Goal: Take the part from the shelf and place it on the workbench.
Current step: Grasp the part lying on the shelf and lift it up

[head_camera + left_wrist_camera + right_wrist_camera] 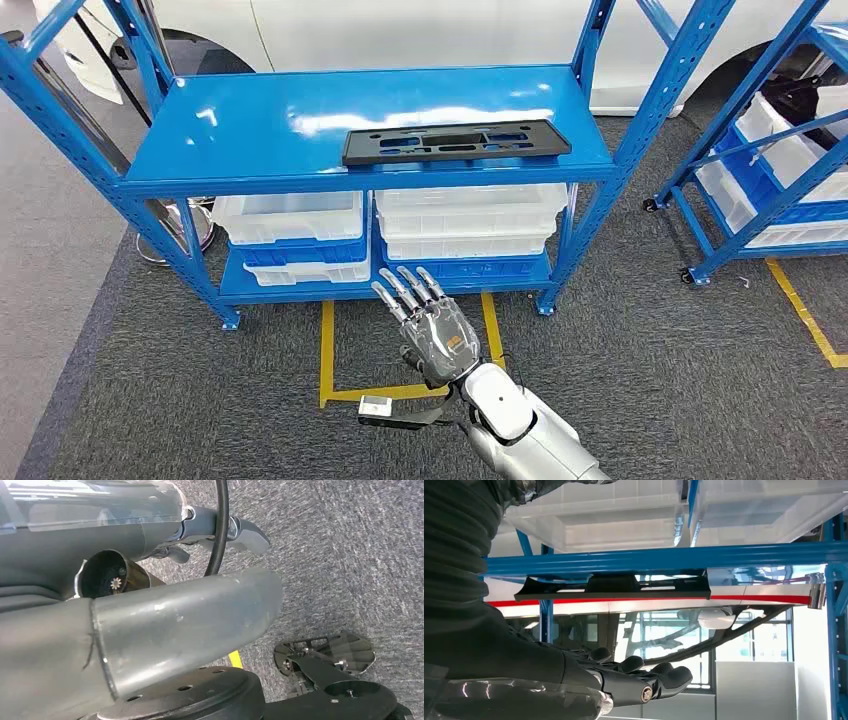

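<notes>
Reaching toward the blue shelf (250, 125), I hold my right hand (432, 330) empty with fingers straight and apart, well short of the black part (455, 141) lying flat on its top level.

Flat black slotted part (457, 141) lying near front edge of blue shelf (250, 125).

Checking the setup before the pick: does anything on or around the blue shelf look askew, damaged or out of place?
Nothing stands out. The black part lies flat on the top of the blue shelf, near its front edge and roughly parallel to it. The white bins below sit in their bays. The right hand is in front of the shelf, fingers apart, holding nothing.
</notes>
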Robot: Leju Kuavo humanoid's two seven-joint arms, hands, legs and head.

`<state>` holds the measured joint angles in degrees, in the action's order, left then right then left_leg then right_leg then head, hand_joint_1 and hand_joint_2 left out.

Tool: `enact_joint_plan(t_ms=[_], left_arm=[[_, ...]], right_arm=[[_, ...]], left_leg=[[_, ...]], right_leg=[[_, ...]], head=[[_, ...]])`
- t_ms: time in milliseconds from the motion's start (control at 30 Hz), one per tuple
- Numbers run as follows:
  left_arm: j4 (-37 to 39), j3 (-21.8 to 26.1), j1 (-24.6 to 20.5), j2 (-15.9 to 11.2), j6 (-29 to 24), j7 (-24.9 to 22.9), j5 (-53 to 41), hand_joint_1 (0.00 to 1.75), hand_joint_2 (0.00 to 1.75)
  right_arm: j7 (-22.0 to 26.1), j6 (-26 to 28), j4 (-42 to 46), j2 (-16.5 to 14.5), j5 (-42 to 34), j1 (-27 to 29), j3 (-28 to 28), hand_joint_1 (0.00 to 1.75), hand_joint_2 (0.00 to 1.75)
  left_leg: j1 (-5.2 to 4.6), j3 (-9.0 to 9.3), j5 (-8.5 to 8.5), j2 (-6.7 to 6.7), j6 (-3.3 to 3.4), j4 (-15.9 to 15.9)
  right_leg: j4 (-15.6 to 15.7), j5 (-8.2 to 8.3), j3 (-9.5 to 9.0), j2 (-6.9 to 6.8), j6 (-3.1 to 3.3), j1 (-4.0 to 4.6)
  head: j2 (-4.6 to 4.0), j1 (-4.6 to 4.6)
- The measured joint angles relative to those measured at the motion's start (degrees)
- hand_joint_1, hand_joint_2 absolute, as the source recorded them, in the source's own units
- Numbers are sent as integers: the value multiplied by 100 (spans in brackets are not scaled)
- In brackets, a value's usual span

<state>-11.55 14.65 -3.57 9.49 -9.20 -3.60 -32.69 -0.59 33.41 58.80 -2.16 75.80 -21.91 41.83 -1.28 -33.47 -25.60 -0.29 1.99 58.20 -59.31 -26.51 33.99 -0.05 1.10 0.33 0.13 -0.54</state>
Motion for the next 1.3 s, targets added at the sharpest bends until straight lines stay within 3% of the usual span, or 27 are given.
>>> enact_joint_plan(t_ms=[200,333,400,467,500,533,567,600,667,767,867,933,1000,1033,1067,1100,1167,1200,1233,1300], left_arm=[[-1,13,6,-2,-5,-43,-34,0,0],[-1,22,12,-7,-30,-48,-78,0,0],[-1,29,13,-6,-35,-44,-87,0,0],[-1,37,17,-7,-37,-41,-90,0,0],[0,39,22,-7,-37,-40,-91,0,0],[1,40,29,-7,-37,-38,-94,0,0],[1,40,34,-6,-37,-36,-99,0,0],[1,40,37,-5,-37,-32,-105,0,0],[1,43,36,-7,-40,-27,-115,0,0],[1,48,32,-11,-55,-21,-142,0,0],[1,49,37,-15,-64,-18,-158,0,0],[1,49,35,-19,-69,-17,-160,0,0],[1,49,40,-19,-70,-17,-165,0,0],[1,49,48,-20,-70,-17,-168,0,0],[1,49,56,-20,-70,-18,-171,0,0],[1,49,61,-20,-70,-18,-173,0,0],[1,50,61,-20,-72,-17,-175,0,0],[1,50,59,-20,-73,-16,-177,0,0],[1,51,55,-19,-74,-16,-183,0,0],[1,53,55,-20,-75,-16,-199,0,0]], right_arm=[[-1,-36,0,0,-79,1,0,0,175],[-2,-43,12,2,-121,5,-1,0,175],[-2,-42,17,10,-130,10,-2,0,175],[-2,-43,15,22,-138,40,-1,0,175],[-2,-43,14,31,-141,61,-2,0,175],[-2,-43,14,37,-143,77,-2,0,175],[-2,-43,14,40,-144,84,-2,0,175],[-2,-43,14,42,-144,85,-2,0,175],[-2,-43,15,41,-144,84,-2,0,175],[-2,-40,16,41,-144,95,-4,0,175],[-2,-38,17,39,-144,99,-7,0,175],[-2,-38,17,37,-143,98,-7,0,175],[-3,-38,16,39,-142,107,-7,0,175],[-3,-38,15,40,-141,114,-7,0,175],[-7,-38,15,41,-139,118,-7,0,175],[-12,-38,16,42,-137,121,-7,0,175],[-21,-38,17,42,-127,118,-9,0,175],[-22,-38,19,42,-122,116,-11,0,175],[-24,-38,22,42,-117,116,-13,0,175],[-27,-38,30,42,-113,118,-17,0,175]], left_leg=[[-3,-2,-2,0,4,5],[15,111,85,9,122,-187],[51,182,151,27,153,-318],[58,178,151,32,161,-321],[61,173,142,29,151,-307],[68,171,126,27,131,-286],[81,169,101,24,101,-250],[96,163,63,23,62,-193],[108,128,-19,16,-17,-67],[101,74,-74,6,-98,39],[126,37,-149,7,-179,128],[152,-165,-425,11,-258,574],[187,-512,-748,13,-321,1308],[203,-637,-804,13,-339,1558],[217,-673,-748,13,-351,1612],[229,-604,-591,13,-355,1443],[243,-253,-188,12,-351,681],[232,-95,-76,7,-335,336],[218,1,-30,1,-313,122],[182,32,-49,-10,-244,18]], right_leg=[[6,3,-2,0,-4,-6],[30,-21,-46,2,-95,-9],[-413,-304,149,10,-113,-18],[-1146,-637,515,11,-144,-63],[-1373,-685,633,9,-165,-90],[-1391,-616,649,7,-187,-118],[-1170,-444,543,4,-210,-145],[-791,-245,358,2,-232,-172],[-198,-40,55,11,-248,-187],[-106,-45,21,44,-163,-147],[-88,-24,27,44,-58,-163],[-71,-13,23,29,-18,-185],[-72,-13,30,15,-2,-189],[-72,-15,30,12,-2,-191],[-73,-16,28,12,-3,-197],[-73,-19,22,17,-8,-206],[-70,-28,2,25,-31,-221],[-70,-29,2,30,-61,-221],[-64,-25,6,33,-98,-219],[-30,-1,10,38,-191,-214]], head=[[0,-1],[0,2],[0,5],[0,5],[0,5],[0,5],[0,5],[0,5],[0,8],[0,5],[0,3],[0,2],[0,2],[0,2],[0,2],[0,1],[0,2],[0,3],[0,4],[0,4]])
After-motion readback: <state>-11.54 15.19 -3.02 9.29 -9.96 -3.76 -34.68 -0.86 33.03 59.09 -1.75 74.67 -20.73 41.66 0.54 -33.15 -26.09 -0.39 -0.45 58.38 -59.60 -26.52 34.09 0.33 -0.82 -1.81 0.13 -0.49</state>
